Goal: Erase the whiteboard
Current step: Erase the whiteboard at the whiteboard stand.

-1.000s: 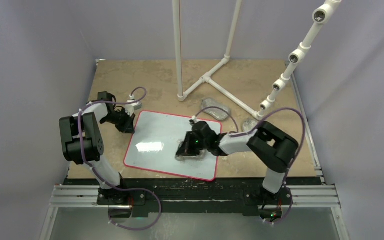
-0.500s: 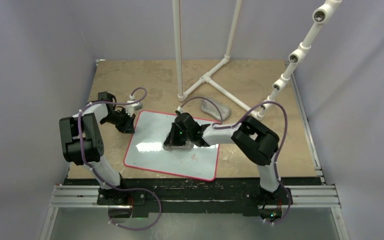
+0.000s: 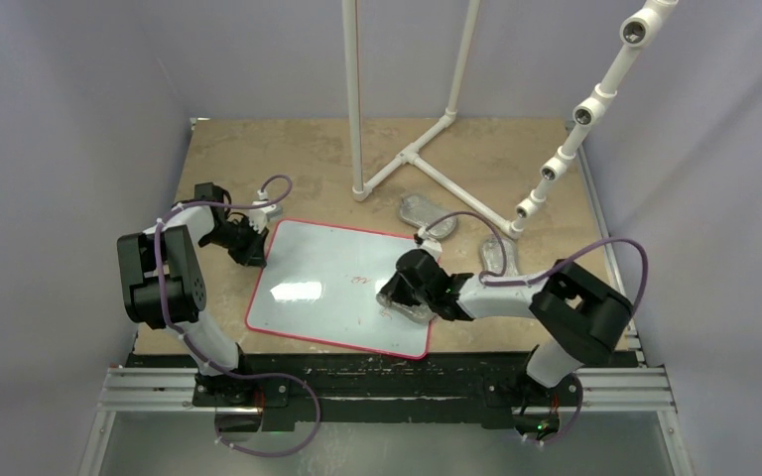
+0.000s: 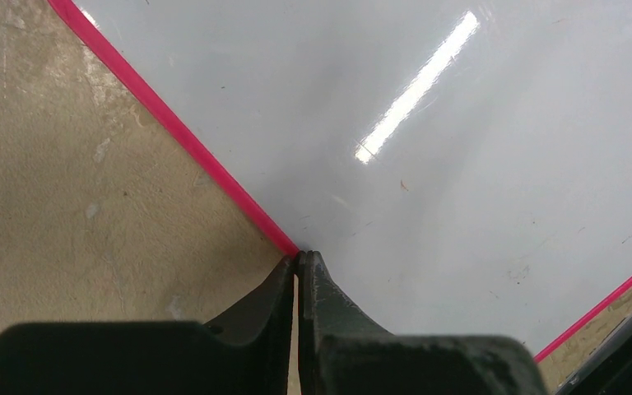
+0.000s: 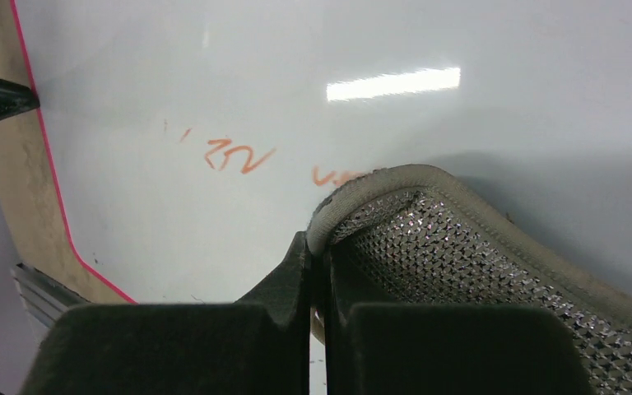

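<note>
right gripper (image 5: 317, 247) has slid its pinched pad (image 5: 461, 271) toward the whiteboard (image 3: 308, 268) corner, baring red scribbles (image 5: 239, 156). left gripper (image 4: 299, 259), pressed together, touches its rim.

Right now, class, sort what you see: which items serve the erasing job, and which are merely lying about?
In the job: whiteboard, red marks, grey pad in the right end effector, left end effector at the board's rim.
Lying about: spare pads, white pipe frame.
</note>
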`<state>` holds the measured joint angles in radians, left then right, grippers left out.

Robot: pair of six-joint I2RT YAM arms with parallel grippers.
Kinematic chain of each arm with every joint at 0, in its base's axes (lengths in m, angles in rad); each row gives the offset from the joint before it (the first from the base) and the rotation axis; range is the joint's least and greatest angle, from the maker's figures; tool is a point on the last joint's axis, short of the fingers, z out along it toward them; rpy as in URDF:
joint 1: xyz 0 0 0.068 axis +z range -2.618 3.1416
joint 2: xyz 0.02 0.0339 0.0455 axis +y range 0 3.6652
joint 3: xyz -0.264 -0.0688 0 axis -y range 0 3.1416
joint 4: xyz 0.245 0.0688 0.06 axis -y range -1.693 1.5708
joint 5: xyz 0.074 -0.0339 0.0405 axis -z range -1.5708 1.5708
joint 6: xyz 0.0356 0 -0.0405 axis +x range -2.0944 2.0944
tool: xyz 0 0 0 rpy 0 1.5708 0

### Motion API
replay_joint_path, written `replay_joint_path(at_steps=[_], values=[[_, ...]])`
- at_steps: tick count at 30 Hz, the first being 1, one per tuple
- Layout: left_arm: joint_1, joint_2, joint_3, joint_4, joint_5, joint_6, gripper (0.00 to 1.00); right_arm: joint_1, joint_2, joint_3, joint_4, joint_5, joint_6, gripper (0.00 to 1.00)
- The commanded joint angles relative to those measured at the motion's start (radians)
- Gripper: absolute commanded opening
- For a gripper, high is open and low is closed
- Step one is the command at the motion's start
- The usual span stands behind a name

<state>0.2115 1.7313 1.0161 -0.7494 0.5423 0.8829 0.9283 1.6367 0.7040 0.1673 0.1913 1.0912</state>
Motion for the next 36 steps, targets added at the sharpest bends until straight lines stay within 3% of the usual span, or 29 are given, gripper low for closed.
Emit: replay_joint_path(at_steps=[1, 5, 13, 16, 22, 26, 29, 34, 36], values=[[0.003, 0.026, -0.050, -0.060, -0.131, 0.050, 0.00, -0.008, -0.043, -0.162, -0.190, 0.142, 0.042, 0.00], [0.003, 0.024, -0.054, -0.060, -0.129, 0.048, 0.00, -0.008, 0.062, -0.025, -0.187, 0.163, -0.006, 0.00], [0.003, 0.008, -0.060, -0.066, -0.135, 0.043, 0.00, 0.045, 0.408, 0.514, -0.145, 0.022, -0.157, 0.00], [0.002, 0.001, -0.062, -0.063, -0.139, 0.046, 0.00, 0.049, 0.380, 0.458, -0.157, 0.011, -0.127, 0.00], [0.002, 0.014, -0.055, -0.062, -0.130, 0.047, 0.00, 0.009, 0.131, 0.032, -0.166, 0.115, -0.053, 0.00], [0.003, 0.017, -0.051, -0.063, -0.126, 0.048, 0.00, -0.005, 0.006, -0.167, -0.127, 0.097, -0.023, 0.00], [0.003, 0.020, -0.055, -0.061, -0.123, 0.045, 0.00, 0.003, 0.045, -0.119, -0.042, 0.060, -0.075, 0.00], [0.002, 0.015, -0.057, -0.059, -0.130, 0.040, 0.00, 0.090, 0.259, 0.188, 0.009, -0.060, -0.187, 0.00], [0.003, 0.009, -0.056, -0.063, -0.133, 0.037, 0.00, 0.127, 0.335, 0.320, -0.068, -0.041, -0.208, 0.00]])
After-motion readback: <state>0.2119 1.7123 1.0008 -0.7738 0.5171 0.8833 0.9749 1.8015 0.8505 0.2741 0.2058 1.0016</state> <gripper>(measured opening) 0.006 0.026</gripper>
